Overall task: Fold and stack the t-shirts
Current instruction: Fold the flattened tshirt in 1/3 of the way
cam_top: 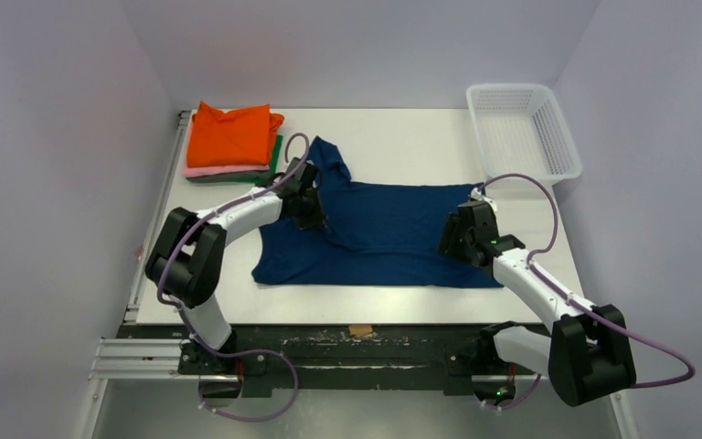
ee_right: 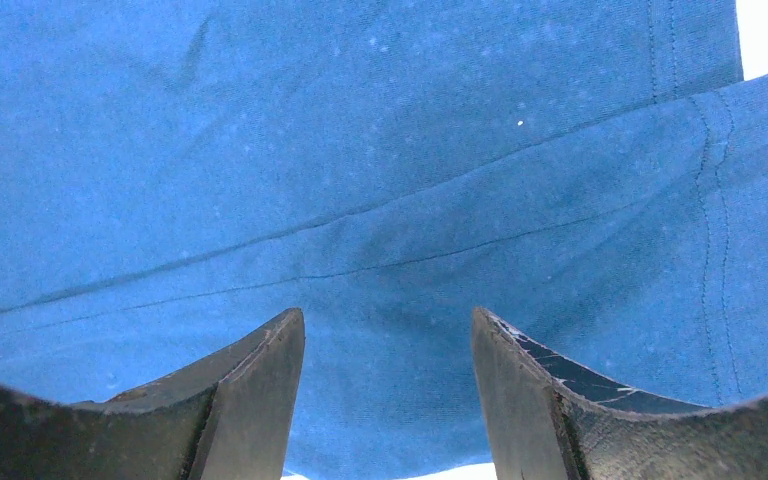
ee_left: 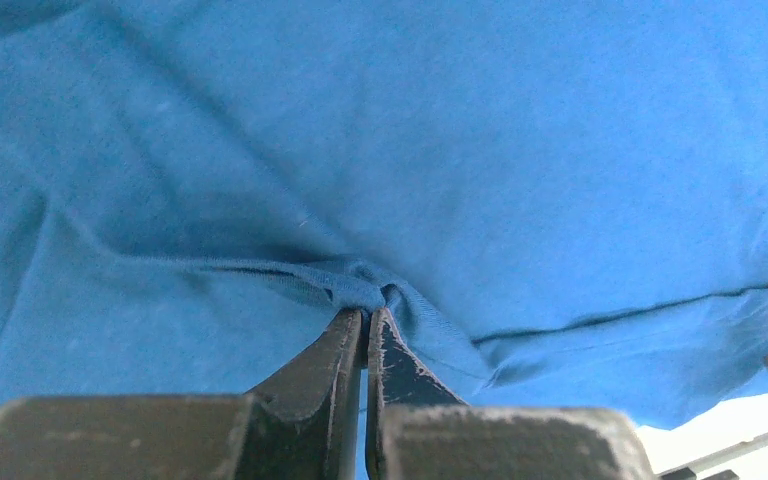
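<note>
A navy blue t-shirt [cam_top: 384, 233] lies spread on the white table, one sleeve reaching toward the back. My left gripper [cam_top: 315, 219] is at the shirt's left part; in the left wrist view it [ee_left: 368, 312] is shut on a pinched fold of the navy cloth [ee_left: 360, 285]. My right gripper [cam_top: 446, 243] hovers over the shirt's right end; in the right wrist view it [ee_right: 388, 320] is open with navy cloth [ee_right: 380, 200] beneath and its hem at the right. A folded stack sits at the back left: orange t-shirt [cam_top: 230, 133] on top, pink [cam_top: 203, 170] and dark green [cam_top: 274, 163] below.
A white mesh basket [cam_top: 523, 128] stands at the back right corner. The table's left edge has a metal rail [cam_top: 151, 247]. A small tan patch [cam_top: 360, 330] sits at the near edge between the arm bases.
</note>
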Robot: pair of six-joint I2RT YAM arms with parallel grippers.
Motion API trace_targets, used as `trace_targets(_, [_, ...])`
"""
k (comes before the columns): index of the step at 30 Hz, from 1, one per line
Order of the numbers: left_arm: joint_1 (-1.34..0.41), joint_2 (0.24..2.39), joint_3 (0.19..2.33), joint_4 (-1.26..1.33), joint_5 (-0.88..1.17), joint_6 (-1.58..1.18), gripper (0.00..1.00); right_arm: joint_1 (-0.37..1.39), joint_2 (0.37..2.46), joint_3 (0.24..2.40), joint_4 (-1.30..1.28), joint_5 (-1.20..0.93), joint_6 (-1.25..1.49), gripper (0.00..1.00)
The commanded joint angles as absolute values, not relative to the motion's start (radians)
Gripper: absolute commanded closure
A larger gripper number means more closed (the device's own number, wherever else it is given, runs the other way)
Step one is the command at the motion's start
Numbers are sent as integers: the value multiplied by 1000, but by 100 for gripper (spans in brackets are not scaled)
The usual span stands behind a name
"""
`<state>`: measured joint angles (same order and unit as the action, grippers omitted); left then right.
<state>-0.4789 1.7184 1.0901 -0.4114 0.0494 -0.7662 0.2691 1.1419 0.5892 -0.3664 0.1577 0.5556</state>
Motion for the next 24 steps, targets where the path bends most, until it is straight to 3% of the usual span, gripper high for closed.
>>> trace_targets(1, [-505,1793,1201,-364,98,-709,100,268,1117,624,-355,198,540,40])
trace_targets(4, [-517,1872,1281,-361,132,-651,99,267,1118,625,-355,202,541,40])
trace_targets(9, [-534,1928,1374,-339,152,-566,87,268,1122,626,-356,211,542,40])
trace_targets(10, [-538,1934,1388,-337,144,-556,76,268,1125,625,-356,213,542,40])
trace_targets(14, [-540,1949,1461,-374,134,-534,56,268,1123,631,-362,212,542,40])
trace_targets(16, [-540,1931,1469,-371,151,-526,37,267,1116,633,-360,210,546,39])
trace_targets(18, [-540,1883,1448,-370,142,-525,4,268,1118,635,-365,211,546,38])
trace_targets(24, [-537,1637,1173,-270,80,-570,0,317,1185,641,-271,96,547,33])
